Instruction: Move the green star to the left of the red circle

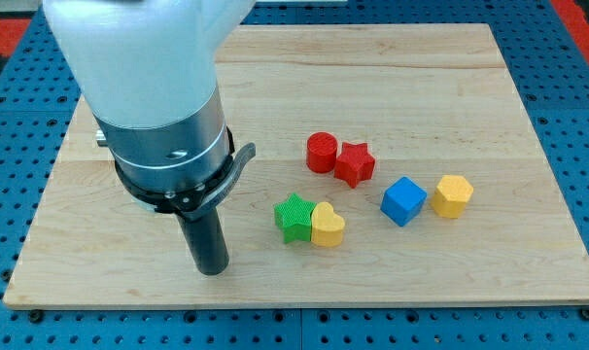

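Observation:
The green star (294, 217) lies on the wooden board (304, 87) near the middle, touching a yellow heart (328, 226) on its right. The red circle (322, 152) stands above and to the right of the star, touching a red star (354, 162) on its right. My tip (213, 269) rests on the board to the view's left of the green star and slightly below it, with a gap between them. The arm's large body rises above the tip at the view's upper left.
A blue cube (403, 201) and a yellow hexagonal block (452, 195) lie to the right of the red pair. The board's bottom edge (304, 304) runs just below my tip. A blue perforated table (13, 146) surrounds the board.

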You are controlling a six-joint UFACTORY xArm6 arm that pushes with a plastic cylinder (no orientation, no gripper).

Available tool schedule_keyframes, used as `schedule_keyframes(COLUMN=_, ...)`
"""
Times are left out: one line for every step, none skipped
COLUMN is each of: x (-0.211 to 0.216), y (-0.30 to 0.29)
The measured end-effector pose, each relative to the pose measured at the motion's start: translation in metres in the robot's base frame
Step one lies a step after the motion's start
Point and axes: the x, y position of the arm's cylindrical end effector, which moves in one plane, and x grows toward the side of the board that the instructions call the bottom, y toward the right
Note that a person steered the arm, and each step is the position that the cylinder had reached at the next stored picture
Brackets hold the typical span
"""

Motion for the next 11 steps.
schedule_keyframes(x=-0.002, y=-0.005)
schedule_keyframes(x=-0.006, y=-0.019)
schedule_keyframes(x=0.000, y=0.083)
schedule_keyframes(x=-0.011, y=0.097)
schedule_keyframes(x=-0.046, y=0.101)
schedule_keyframes(x=-0.069, y=0.071)
schedule_keyframes(x=-0.076, y=-0.011)
schedule_keyframes(x=-0.084, y=0.012)
schedule_keyframes(x=-0.067, y=0.022)
schedule_keyframes(x=-0.051, y=0.028)
schedule_keyframes(x=-0.093, y=0.019)
